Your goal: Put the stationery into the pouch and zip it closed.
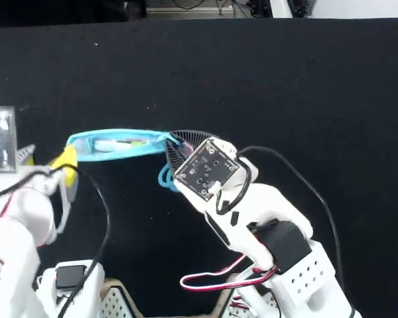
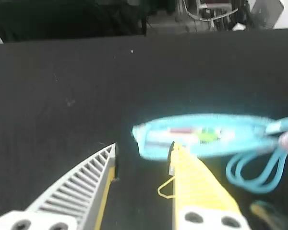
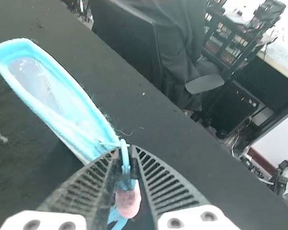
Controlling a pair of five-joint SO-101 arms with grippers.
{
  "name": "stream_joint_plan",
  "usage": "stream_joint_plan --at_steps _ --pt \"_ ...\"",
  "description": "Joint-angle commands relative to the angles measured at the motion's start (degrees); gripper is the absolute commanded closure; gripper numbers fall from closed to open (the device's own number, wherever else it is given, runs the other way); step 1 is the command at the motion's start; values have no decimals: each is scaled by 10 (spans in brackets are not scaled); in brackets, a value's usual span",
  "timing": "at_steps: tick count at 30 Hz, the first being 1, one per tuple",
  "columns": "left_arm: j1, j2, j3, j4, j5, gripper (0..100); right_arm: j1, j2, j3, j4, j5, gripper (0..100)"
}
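A light blue pouch (image 1: 116,145) is held up above the black table, with stationery (image 1: 119,144) showing through its clear side. My right gripper (image 1: 174,147) is at the pouch's right end, shut on the zipper pull (image 3: 125,165), a blue cord with a pink tip. The pouch (image 3: 53,100) stretches away from those fingers. My left gripper (image 2: 141,151) is open at the pouch's (image 2: 206,136) left end, and its yellow finger (image 2: 175,155) touches or overlaps the near edge. Red, green and white stationery (image 2: 192,134) sits inside. A blue loop cord (image 2: 252,170) trails off the right end.
My left wrist's camera board shows at the left edge of the high view, close to my left gripper (image 1: 46,158). The black cloth (image 1: 265,86) spreads wide behind and to the right of the pouch. Chairs and clutter stand beyond the table's far edge.
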Motion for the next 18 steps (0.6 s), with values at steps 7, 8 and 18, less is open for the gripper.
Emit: stream_joint_plan --at_steps 7,8,18 --pt "116 -110 266 -37 -2 816 -8 42 -42 -45 -4 988" --pt "118 -120 291 -53 -2 816 -8 46 -42 -44 -4 988" --pt "9 -228 551 -360 3 816 -11 -7 -34 16 -4 988"
